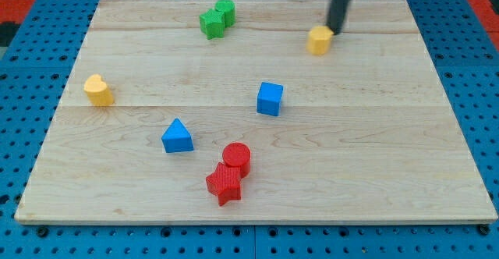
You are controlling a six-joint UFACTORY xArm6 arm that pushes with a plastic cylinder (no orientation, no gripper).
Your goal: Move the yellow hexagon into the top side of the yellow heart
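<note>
The yellow hexagon (319,39) lies near the view's top, right of the middle of the wooden board (374,173). The yellow heart (98,90) lies far off at the view's left edge of the board. My tip (336,31) is the lower end of the dark rod; it stands just to the right of the hexagon and slightly above it in the view, touching it or nearly so.
Two green blocks (216,19) sit together at the view's top, left of the hexagon. A blue cube (270,98) sits near the middle, a blue triangle (177,136) lower left. A red cylinder (237,159) and a red star (224,183) touch near the bottom.
</note>
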